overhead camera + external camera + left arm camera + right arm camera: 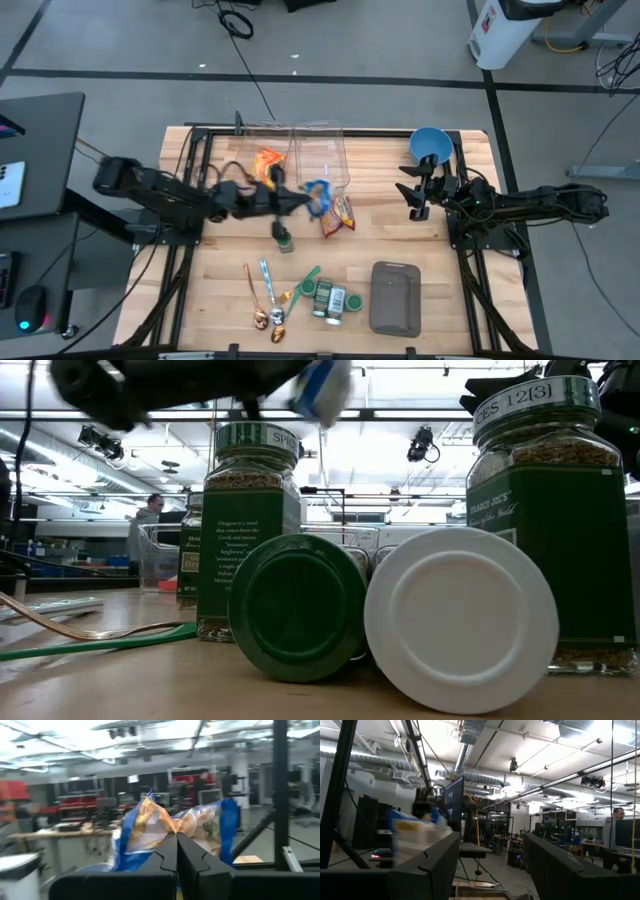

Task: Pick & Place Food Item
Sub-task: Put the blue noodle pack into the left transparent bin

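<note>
my left gripper (pixel 305 198) is clamped hard on the top seam of the blue snack bag (pixel 318 197), fingers pressed flat together with the crinkled edge pinched between them, and the bag hangs off my fingertips above the table (pixel 440 300), raised clear of the wood as far as i can judge. it sits near the table's middle, just in front of the clear plastic bins (pixel 320 150) at the back edge and right beside the orange-red packet (pixel 338 215) lying flat on the boards. what matters for the coming move is that the bag lies straight ahead of me, beyond my fingertips, its long axis dangling down from the grip, and the open bins are only a short way off toward the back, while the blue bowl (pixel 429 144) is farther across, at the right back corner. so my arm is the one that has the food and is nearer the bins. my right gripper (pixel 415 195) waits with its fingers spread wide and nothing between them, by the bowl, well apart from the bag. if the bins are the goal, i think a short carry backward should do it.
</note>
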Available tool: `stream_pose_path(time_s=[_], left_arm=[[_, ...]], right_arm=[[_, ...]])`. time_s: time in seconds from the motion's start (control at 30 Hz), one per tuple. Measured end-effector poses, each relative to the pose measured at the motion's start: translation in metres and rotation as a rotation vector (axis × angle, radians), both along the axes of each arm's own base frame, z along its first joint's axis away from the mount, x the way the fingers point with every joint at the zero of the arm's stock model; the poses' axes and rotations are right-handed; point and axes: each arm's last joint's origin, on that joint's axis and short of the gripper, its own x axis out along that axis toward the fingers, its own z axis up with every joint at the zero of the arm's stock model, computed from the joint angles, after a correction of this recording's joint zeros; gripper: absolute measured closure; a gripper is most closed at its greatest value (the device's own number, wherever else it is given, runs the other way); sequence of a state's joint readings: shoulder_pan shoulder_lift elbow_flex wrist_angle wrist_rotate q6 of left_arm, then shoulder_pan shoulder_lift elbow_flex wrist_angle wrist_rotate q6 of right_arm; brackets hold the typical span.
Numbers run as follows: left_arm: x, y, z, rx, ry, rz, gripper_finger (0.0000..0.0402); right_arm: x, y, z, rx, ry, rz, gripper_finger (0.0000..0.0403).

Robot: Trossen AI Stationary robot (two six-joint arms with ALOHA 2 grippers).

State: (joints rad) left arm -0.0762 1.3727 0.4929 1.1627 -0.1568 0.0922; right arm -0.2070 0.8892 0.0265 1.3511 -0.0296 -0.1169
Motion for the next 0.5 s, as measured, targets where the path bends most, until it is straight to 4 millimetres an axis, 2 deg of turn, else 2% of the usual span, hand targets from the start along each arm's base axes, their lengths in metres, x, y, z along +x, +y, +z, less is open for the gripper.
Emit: stream_pose_path(time_s=[0.13,0.23,0.5], left_arm=[[-0.043,0.006,-0.007,-0.036,-0.018,0.113,0.0401],[-0.065,0.013,-0.013,-0.051,0.02,0.229,0.0401],[-0.089,0.038,-0.017,-0.109,0.189,0.514,0.0401]], right_arm=[[0.0,0.0,0.0,0.0,0.001,0.0,0.0172],[0.0,0.0,0.0,0.0,0.001,0.0,0.0172],[0.0,0.0,0.0,0.0,0.002,0.0,0.0172]])
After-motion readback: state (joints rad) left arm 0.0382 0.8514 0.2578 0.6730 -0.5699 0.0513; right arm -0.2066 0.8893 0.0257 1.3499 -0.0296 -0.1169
